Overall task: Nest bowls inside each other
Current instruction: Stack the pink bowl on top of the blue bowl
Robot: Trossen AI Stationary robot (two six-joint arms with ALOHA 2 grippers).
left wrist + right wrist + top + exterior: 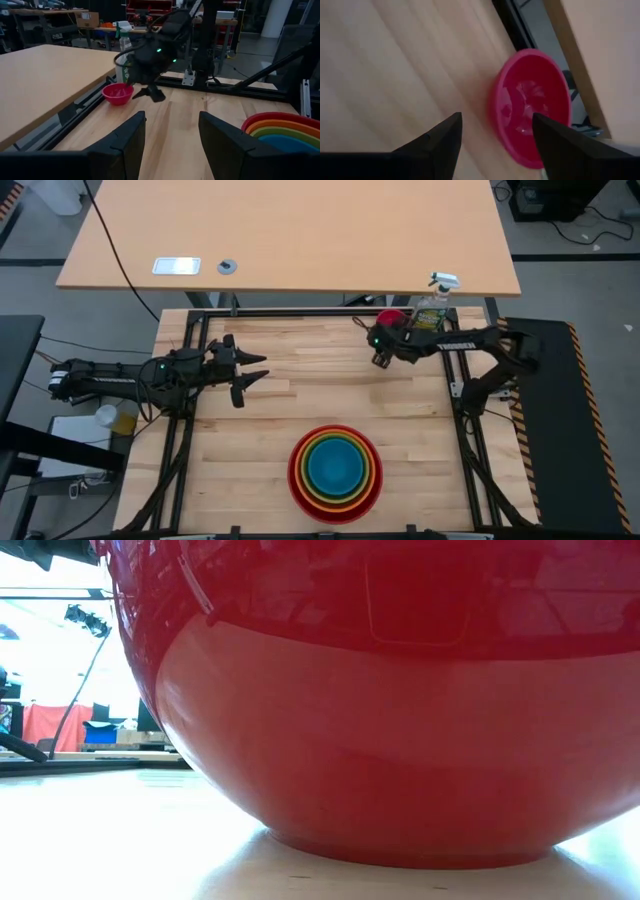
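Four bowls sit nested near the table's front edge: red outermost, then orange, lime green and blue innermost. The red bowl fills the low view. The small pink bowl stands upright on the table at the far right. My right gripper hovers open just above and beside it; the right wrist view shows the pink bowl beyond the spread fingers. My left gripper waits open and level over the table's left part.
A green spray bottle with a white trigger stands just to the right of the pink bowl, at the table's far right corner. The black frame rail runs along the far edge. Bare wood lies between the pink bowl and the stack.
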